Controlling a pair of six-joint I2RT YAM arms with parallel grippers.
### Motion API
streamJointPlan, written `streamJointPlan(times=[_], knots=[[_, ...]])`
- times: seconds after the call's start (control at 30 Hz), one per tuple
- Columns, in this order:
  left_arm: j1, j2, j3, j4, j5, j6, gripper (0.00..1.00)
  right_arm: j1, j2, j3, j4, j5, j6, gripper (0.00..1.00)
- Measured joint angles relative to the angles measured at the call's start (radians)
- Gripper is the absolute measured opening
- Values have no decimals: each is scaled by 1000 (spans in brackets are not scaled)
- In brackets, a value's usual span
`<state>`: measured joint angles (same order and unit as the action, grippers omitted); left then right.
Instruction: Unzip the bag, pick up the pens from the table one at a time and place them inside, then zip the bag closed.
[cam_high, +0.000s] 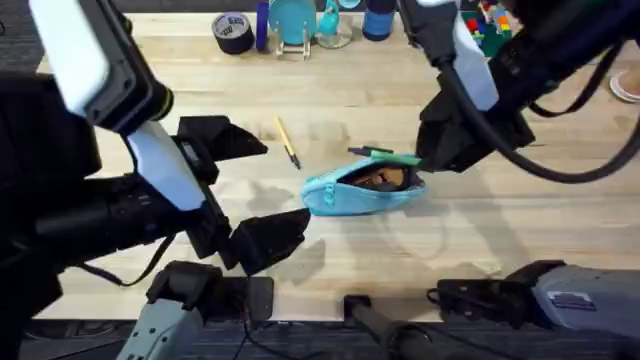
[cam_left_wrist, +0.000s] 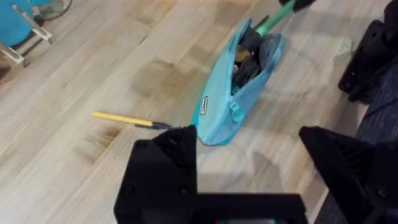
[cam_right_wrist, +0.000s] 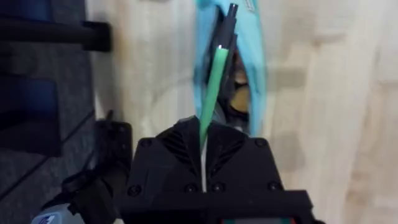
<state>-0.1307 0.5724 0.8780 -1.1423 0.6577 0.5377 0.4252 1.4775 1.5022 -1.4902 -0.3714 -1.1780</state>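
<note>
With the right gripper (cam_right_wrist: 203, 140) clamped on the green pen (cam_right_wrist: 214, 87) over the open bag (cam_high: 365, 190) mid-table, it should angle the tip down into the mouth before letting go, while the left gripper (cam_left_wrist: 249, 165) waits spread apart.

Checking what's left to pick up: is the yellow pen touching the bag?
Apart. The left wrist view shows bare table between the yellow pen's dark tip and the bag; the overhead view shows the same gap.
</note>
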Motion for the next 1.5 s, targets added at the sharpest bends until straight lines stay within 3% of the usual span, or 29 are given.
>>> streamJointPlan(times=[0.4, 1.13, 1.5], knots=[[0, 0, 0, 0, 0, 0, 995, -5, 66, -114, 52, -56, -121, 33], [0, 0, 0, 0, 0, 0, 995, -29, 241, -118, 115, -10, -132, 33], [0, 0, 0, 0, 0, 0, 996, -29, 250, -122, 162, -8, -131, 33]])
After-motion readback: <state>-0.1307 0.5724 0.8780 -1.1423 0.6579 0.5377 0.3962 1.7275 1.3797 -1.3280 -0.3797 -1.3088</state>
